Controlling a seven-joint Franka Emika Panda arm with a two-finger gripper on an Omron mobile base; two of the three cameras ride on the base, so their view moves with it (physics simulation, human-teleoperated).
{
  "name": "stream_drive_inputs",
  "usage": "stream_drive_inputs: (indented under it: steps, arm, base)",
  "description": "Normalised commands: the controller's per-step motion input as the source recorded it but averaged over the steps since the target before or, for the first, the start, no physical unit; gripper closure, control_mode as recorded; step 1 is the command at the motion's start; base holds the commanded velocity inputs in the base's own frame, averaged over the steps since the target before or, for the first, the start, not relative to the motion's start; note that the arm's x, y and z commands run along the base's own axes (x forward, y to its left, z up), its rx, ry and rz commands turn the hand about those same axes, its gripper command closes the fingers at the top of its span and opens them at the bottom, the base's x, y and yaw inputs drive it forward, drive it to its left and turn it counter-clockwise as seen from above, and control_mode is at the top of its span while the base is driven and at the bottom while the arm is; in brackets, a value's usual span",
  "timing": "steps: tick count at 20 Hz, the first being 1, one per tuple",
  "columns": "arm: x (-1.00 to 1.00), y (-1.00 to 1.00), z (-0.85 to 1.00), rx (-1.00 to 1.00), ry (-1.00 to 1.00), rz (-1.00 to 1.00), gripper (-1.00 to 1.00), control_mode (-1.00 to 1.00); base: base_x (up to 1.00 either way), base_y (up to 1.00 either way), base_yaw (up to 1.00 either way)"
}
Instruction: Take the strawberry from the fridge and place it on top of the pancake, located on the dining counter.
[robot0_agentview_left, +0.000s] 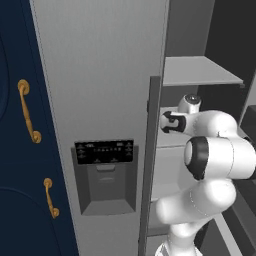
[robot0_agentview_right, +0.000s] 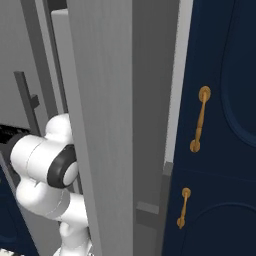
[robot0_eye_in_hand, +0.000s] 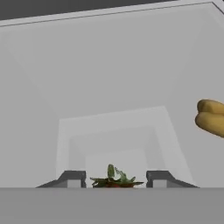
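Grey brushed-metal fridge (robot0_agentview_left: 100, 90) with a dark dispenser panel (robot0_agentview_left: 105, 152) stands beside navy cabinets (robot0_agentview_left: 20, 150) with gold handles (robot0_agentview_left: 27, 111). Its open door (robot0_agentview_right: 115, 125) blocks the right base view. In the hand view the tiny red strawberry (robot0_eye_in_hand: 114, 178) with green leaves lies on the pale fridge floor between the hand's (robot0_eye_in_hand: 114, 180) two dark fingertips (robot0_eye_in_hand: 72, 178) — whether they pinch it I cannot tell. A tan, rounded thing (robot0_eye_in_hand: 211, 117) sits right of the strawberry. The white arm (robot0_agentview_left: 210, 160) reaches into the fridge, below its grey shelf (robot0_agentview_left: 200, 71).
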Motion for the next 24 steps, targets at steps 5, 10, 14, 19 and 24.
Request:
stream_drive_inputs:
  steps: [5,10,14,19,24]
  arm:
    - [-0.36,0.05,-0.35,0.0,0.0,0.0,1.0,-1.0]
    - [-0.79,0.1,-0.05,0.0,-0.05,-0.01,1.0,-1.0]
    - [-1.0,0.24,0.44,-0.01,-0.01,-0.01,1.0,-1.0]
    - [-0.98,0.4,0.96,0.0,0.04,0.0,1.0,-1.0]
    - [-0.84,0.29,1.0,0.0,0.13,0.0,1.0,-1.0]
  base:
    - [0.0,0.0,0.0]
    - [0.0,0.0,0.0]
    - [0.0,0.0,0.0]
    - [0.0,0.0,0.0]
    - [0.0,0.0,0.0]
